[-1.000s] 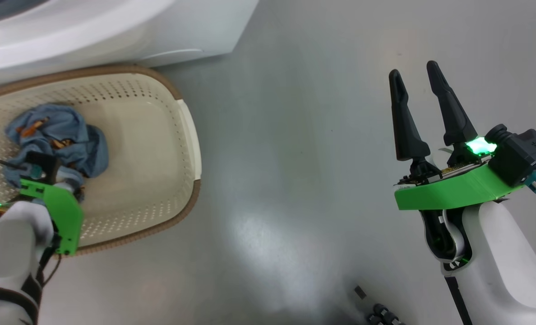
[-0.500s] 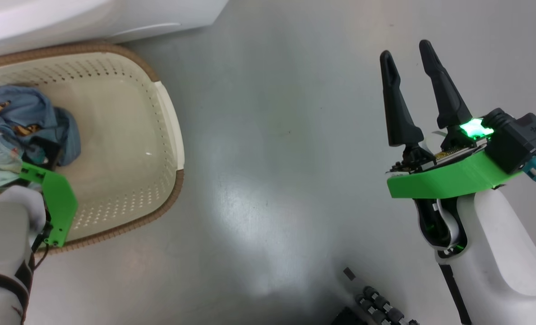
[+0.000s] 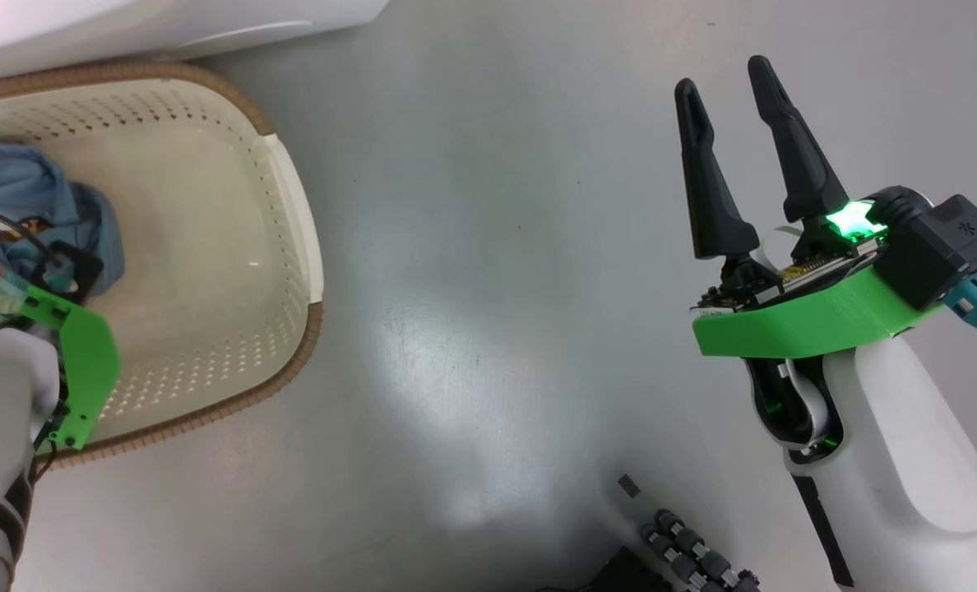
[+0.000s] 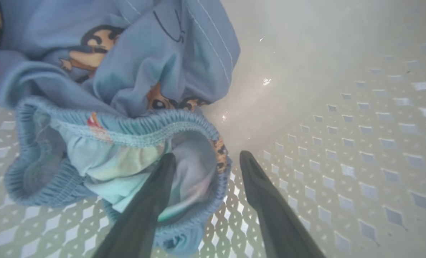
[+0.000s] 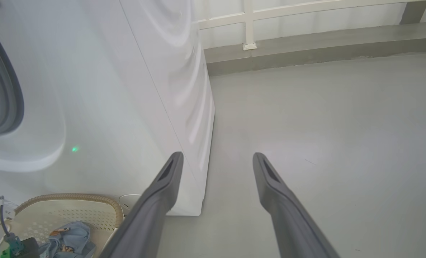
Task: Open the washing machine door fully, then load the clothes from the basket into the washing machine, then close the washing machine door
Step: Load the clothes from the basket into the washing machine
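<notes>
Count: basket 1; clothes 2 pieces, at basket's 9 o'clock; washing machine 1; grippers 2: left gripper, right gripper.

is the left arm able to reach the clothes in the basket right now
Probably yes: the left gripper sits open inside the basket, one finger lying over the clothes, the other beside them, with a waistband's edge in between.

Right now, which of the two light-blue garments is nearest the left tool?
The light-blue fabric garment with the gathered elastic waistband: one finger of the left tool points into its opening. The cartoon-printed light-blue garment lies farther off, beyond it.
</notes>
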Controlling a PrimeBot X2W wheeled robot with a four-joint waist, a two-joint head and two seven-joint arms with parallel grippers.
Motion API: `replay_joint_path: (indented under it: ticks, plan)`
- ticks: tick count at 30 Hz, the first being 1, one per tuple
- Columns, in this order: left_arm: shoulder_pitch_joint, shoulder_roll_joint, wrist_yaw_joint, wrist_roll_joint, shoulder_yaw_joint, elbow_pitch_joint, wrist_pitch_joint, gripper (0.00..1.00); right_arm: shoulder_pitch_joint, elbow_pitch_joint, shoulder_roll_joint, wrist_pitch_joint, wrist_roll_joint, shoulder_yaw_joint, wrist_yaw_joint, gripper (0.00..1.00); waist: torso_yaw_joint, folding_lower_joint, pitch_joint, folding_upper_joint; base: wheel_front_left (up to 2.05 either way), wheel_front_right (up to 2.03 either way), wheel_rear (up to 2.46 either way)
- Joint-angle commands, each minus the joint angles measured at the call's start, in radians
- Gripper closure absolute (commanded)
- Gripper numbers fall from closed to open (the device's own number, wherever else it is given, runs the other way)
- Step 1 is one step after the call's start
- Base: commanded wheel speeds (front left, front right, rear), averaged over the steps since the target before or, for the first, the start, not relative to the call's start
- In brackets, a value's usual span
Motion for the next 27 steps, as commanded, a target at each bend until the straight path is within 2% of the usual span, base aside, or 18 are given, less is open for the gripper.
replay_joint_path:
  ticks: [1,2,10,13,20,27]
  plan:
    - [-0.006,0.047,0.001,-0.007,0.012,-0.005,-0.008,0.84,0.016,-0.025,0.006,-0.008,0.005,0.012,0.004,0.0,0.0,0.0,0.001,0.0,0.0,0.0,0.0]
    - [-0.008,0.046,0.001,-0.011,0.008,-0.005,-0.009,1.0,0.016,-0.025,0.006,-0.008,0.005,0.011,0.004,0.0,0.0,0.0,0.0,0.0,0.0,0.0,0.0]
    - [-0.005,0.04,0.001,-0.066,-0.005,-0.005,-0.046,1.0,0.018,-0.018,0.007,-0.008,0.003,0.002,0.004,0.0,0.01,0.0,-0.024,0.0,0.0,0.0,0.0]
    - [-0.001,0.017,0.005,-0.132,0.049,-0.005,-0.085,1.0,0.023,-0.019,0.007,-0.008,0.001,-0.01,0.004,0.0,0.026,0.0,-0.047,0.0,0.0,0.0,0.0]
    - [0.044,-0.061,0.005,-0.353,0.242,-0.006,-0.295,1.0,0.053,-0.008,-0.001,-0.008,0.001,-0.031,0.004,0.0,0.068,0.0,-0.138,0.0,0.0,0.0,0.0]
    - [0.113,-0.109,0.001,-0.437,0.289,-0.013,-0.44,1.0,0.099,0.009,-0.019,-0.008,0.003,-0.041,0.004,0.0,0.104,0.0,-0.248,0.0,0.0,0.0,0.0]
